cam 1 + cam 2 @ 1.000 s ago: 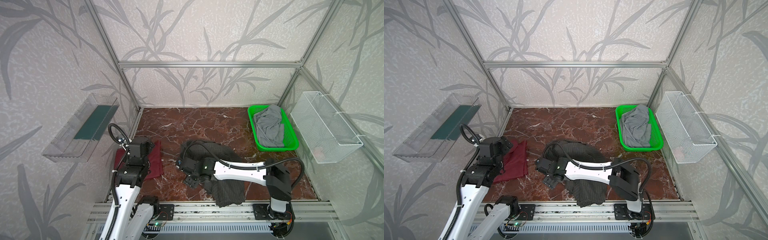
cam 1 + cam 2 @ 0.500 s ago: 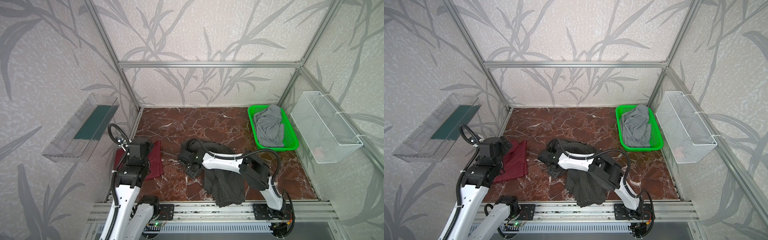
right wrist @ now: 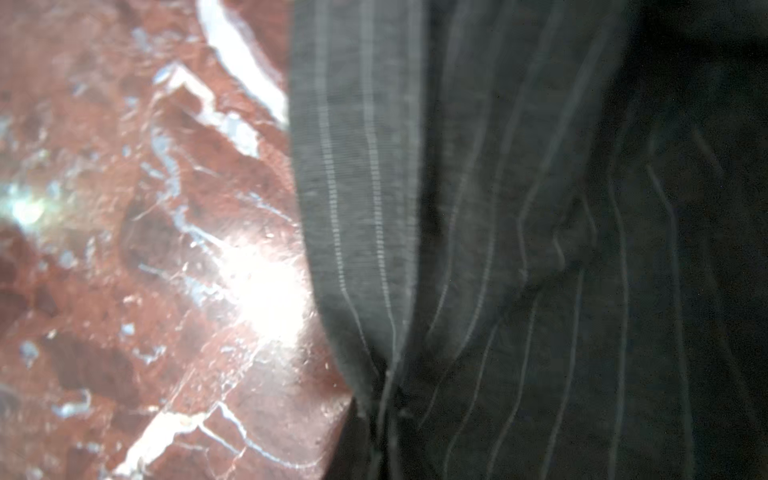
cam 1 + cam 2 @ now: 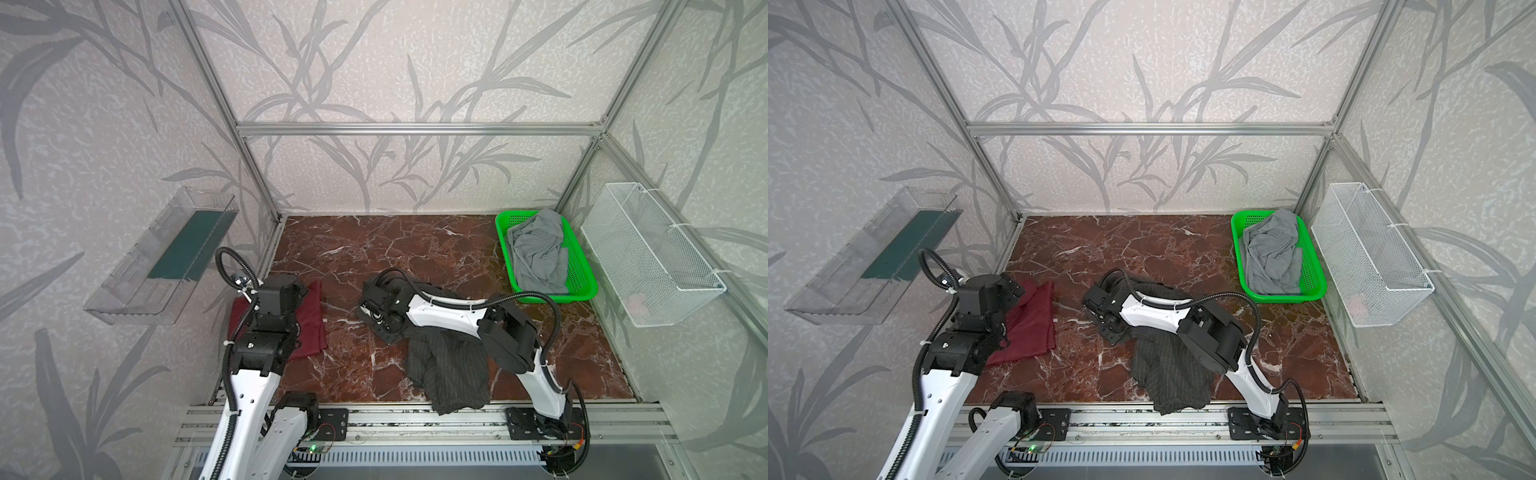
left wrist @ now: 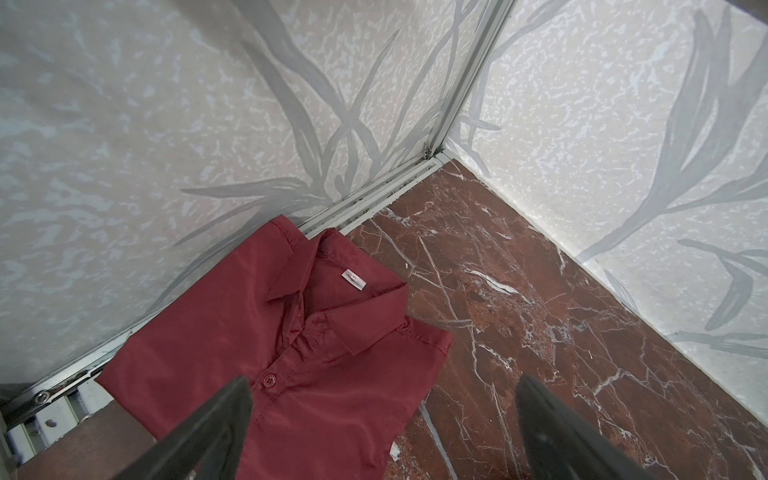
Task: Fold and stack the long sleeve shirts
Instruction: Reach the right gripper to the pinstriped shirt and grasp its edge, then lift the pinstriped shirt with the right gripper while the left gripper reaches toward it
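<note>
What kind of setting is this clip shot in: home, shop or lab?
Probably a lab test cell, not a home: an aluminium frame holds leaf-print wall panels, and robot arms are bolted to a front rail beside a marble-look tabletop.

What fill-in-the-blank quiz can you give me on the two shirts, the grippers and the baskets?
Of the maroon shirt and the charcoal pinstriped shirt, only the ___ one is neatly folded.
The left gripper hovers above the maroon shirt with jaws ___.
The grey cloth lies in the ___ basket, away from the right gripper, which is shut on the charcoal pinstriped shirt.
Missing words: maroon; open; green.
</note>
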You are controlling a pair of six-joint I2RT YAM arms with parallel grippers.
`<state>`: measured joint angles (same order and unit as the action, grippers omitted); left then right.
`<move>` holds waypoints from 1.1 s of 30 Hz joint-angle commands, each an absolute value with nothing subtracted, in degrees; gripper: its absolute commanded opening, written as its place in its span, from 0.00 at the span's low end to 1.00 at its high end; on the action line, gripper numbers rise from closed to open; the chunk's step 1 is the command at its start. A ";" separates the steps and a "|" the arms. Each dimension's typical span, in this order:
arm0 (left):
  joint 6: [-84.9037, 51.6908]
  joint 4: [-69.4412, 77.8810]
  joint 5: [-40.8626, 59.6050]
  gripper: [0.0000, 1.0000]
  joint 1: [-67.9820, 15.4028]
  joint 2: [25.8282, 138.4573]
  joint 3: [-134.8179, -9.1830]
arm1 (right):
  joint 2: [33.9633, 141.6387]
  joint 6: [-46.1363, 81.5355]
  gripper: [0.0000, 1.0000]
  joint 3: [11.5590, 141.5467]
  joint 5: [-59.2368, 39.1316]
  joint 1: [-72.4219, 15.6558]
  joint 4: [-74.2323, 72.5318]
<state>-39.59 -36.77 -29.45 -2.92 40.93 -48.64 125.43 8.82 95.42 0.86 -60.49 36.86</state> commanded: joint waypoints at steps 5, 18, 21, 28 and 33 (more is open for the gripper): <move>-34.83 -34.57 -25.41 0.99 -2.64 38.65 -48.94 | 114.65 10.33 0.00 101.43 -14.66 -59.07 38.04; -30.57 -27.85 -12.00 0.99 -2.98 39.29 -46.88 | 89.90 26.38 0.00 90.36 -38.49 -34.40 22.38; -29.31 -24.17 -3.11 0.99 -3.07 41.63 -46.55 | 86.60 28.04 0.00 87.96 -42.32 -30.36 20.62; -31.25 -11.65 17.87 0.99 -6.52 54.26 -46.12 | 82.62 28.16 0.00 86.93 -48.02 -29.09 19.33; -25.02 2.50 25.43 0.84 -15.07 61.77 -42.85 | 77.91 27.60 0.00 85.15 -49.72 -28.61 19.39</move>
<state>-29.43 -9.58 15.57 -12.05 60.40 -45.52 82.61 27.49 85.52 -45.69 -28.97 22.13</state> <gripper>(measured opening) 0.904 0.058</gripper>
